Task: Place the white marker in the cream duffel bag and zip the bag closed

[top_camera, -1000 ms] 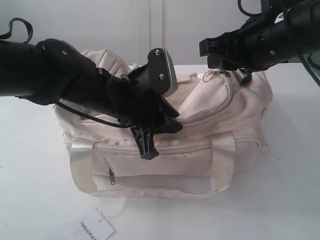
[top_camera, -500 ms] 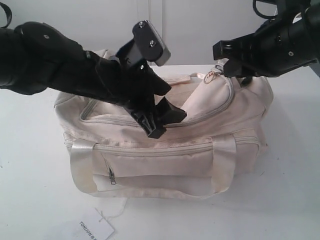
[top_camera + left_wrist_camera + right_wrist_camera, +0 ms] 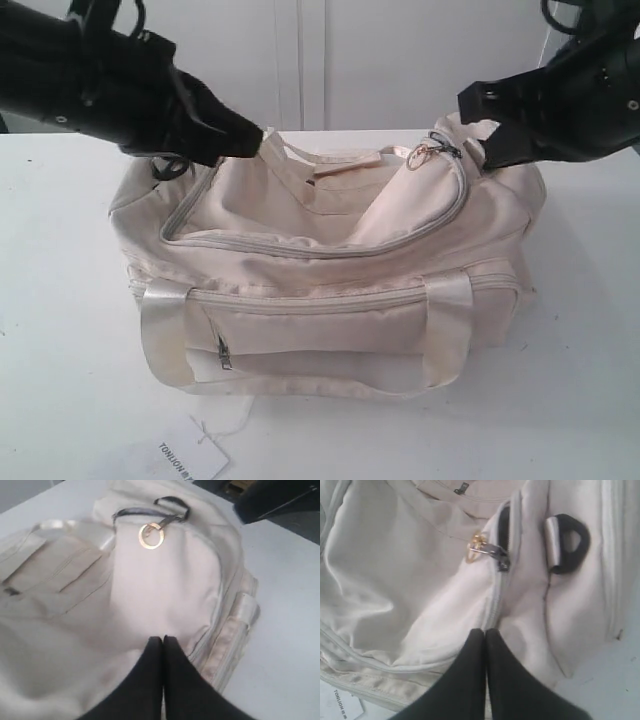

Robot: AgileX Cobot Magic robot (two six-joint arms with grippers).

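My left arm has swung back from over the middle of the cream duffel bag (image 3: pixel 330 290) to its far left corner, and my right pincer (image 3: pixel 485 631) has snapped shut, tips in the air above the bag's right end. My left pincer (image 3: pixel 162 639) is also pressed closed, held level over the fabric. The bag sits on the white table (image 3: pixel 60 350) with its main zip gaping.
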